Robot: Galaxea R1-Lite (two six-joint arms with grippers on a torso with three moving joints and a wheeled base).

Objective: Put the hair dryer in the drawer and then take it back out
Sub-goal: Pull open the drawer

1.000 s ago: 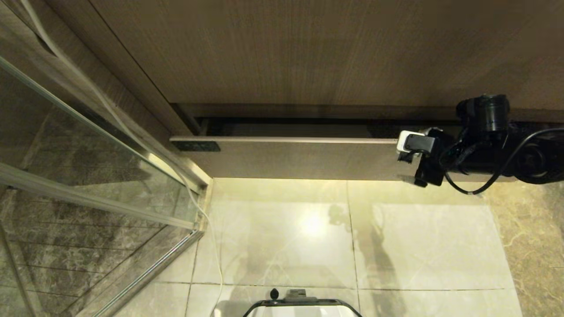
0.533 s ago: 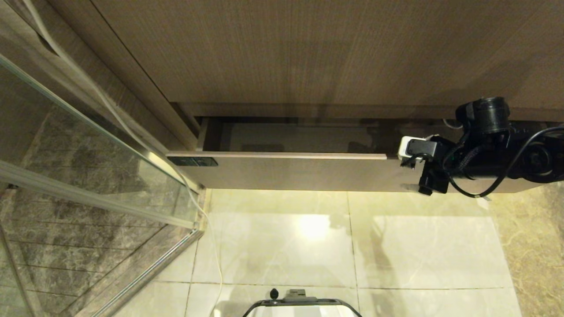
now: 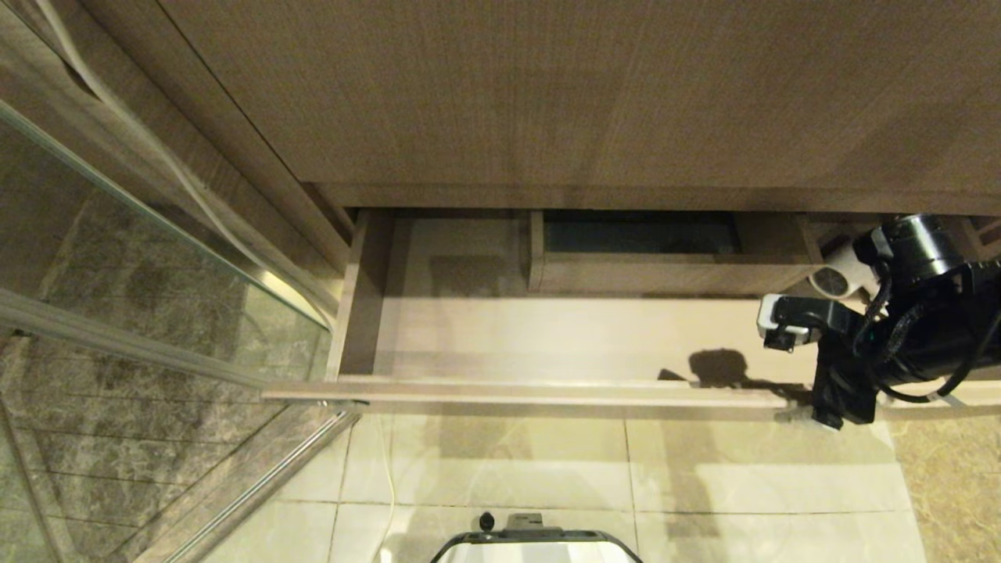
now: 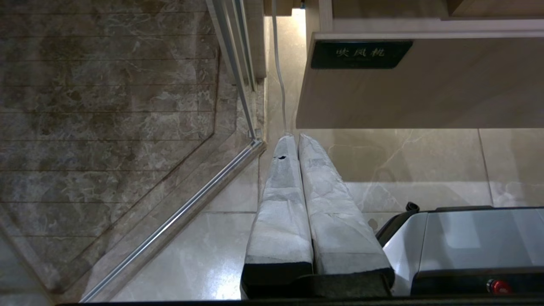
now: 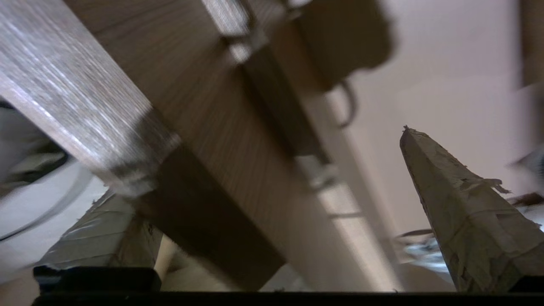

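Head view: wide light-brown wood-grain drawer (image 3: 547, 344) pulled open, front panel between spread right gripper (image 3: 805, 375) jaws; small white hair dryer (image 3: 841, 275) apparently just behind, inside; lifting out remains.

Warm, dim light is falling from above, brightening the drawer (image 3: 547, 344) floor and glaring softly off the glossy floor tiles (image 3: 704, 485). The right claw (image 3: 798, 367) is casting a dark shadow onto the drawer bottom. The cabinet front (image 3: 547, 94) is sitting in shade. The right wrist view is smearing with motion blur; the left wrist view is staying sharp.
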